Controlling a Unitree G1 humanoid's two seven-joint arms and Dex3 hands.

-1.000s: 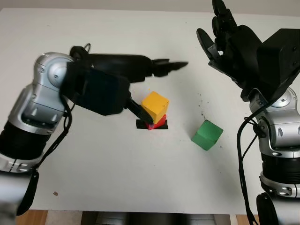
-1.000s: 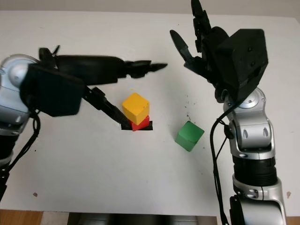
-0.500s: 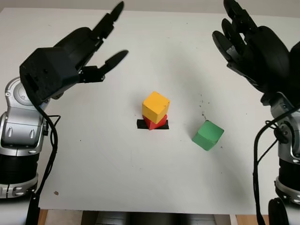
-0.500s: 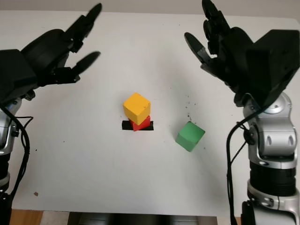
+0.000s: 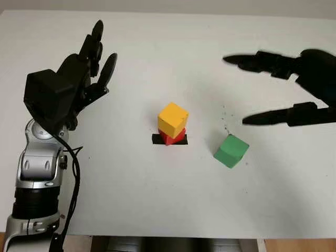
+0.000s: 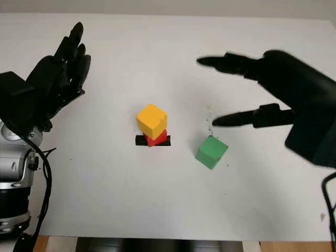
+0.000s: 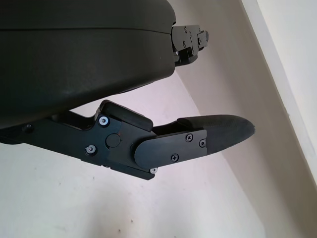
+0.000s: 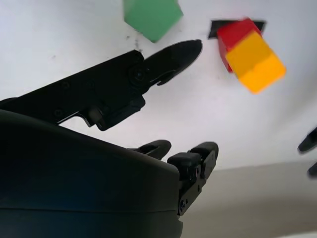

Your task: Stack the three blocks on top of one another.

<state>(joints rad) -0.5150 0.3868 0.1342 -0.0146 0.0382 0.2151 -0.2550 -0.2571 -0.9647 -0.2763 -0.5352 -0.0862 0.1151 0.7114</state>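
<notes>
Blocks: one yellow block (image 5: pixel 173 119) on one red block (image 5: pixel 170 137) (one green block (image 5: pixel 231 150) apart).

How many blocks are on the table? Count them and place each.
3. The yellow block sits on the red block at the table's middle, over a black mark. The green block lies alone to their right, below the open right hand. None seems hidden.

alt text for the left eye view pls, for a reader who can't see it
A yellow block sits on a red block at the middle of a white table, with a green block alone to their right. The open right robot hand reaches in above the green block; the open left robot hand is raised at far left.
</notes>
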